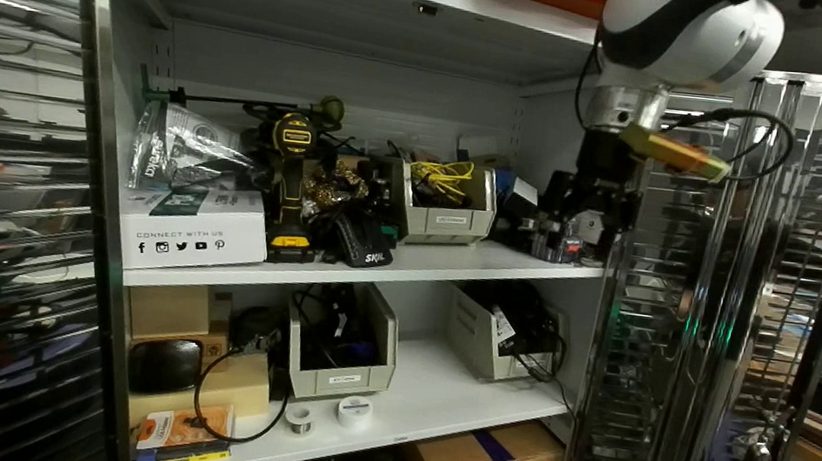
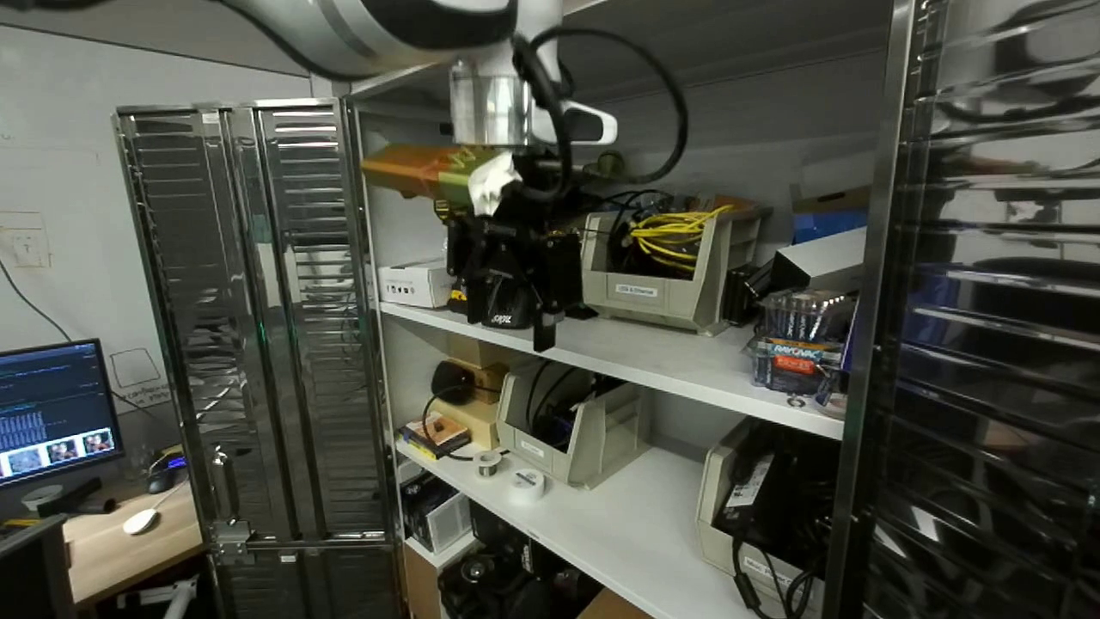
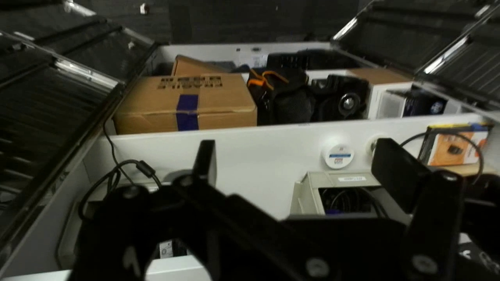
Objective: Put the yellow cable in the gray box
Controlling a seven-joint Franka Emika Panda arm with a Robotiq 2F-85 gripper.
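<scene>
The yellow cable (image 1: pixel 447 176) is a loose bundle lying in the top of a labelled gray box (image 1: pixel 450 223) on the upper shelf. Both also show in an exterior view, the yellow cable (image 2: pixel 675 236) rising at the rim of the gray box (image 2: pixel 632 294), among darker cables. My gripper (image 1: pixel 588 212) hangs in front of the cabinet, apart from the box. In an exterior view the gripper (image 2: pixel 511 323) overlaps the shelf edge. In the wrist view the gripper (image 3: pixel 300 168) has its fingers wide apart with nothing between them. The yellow cable is out of the wrist view.
Two more gray boxes (image 1: pixel 345 382) (image 1: pixel 473 325) with black cables stand on the lower shelf (image 1: pixel 425 385). A drill (image 1: pixel 290 172) and white box (image 1: pixel 189 230) sit left on the upper shelf; a battery pack (image 2: pixel 795 357) sits near its edge. Metal doors (image 2: pixel 249 327) flank the cabinet.
</scene>
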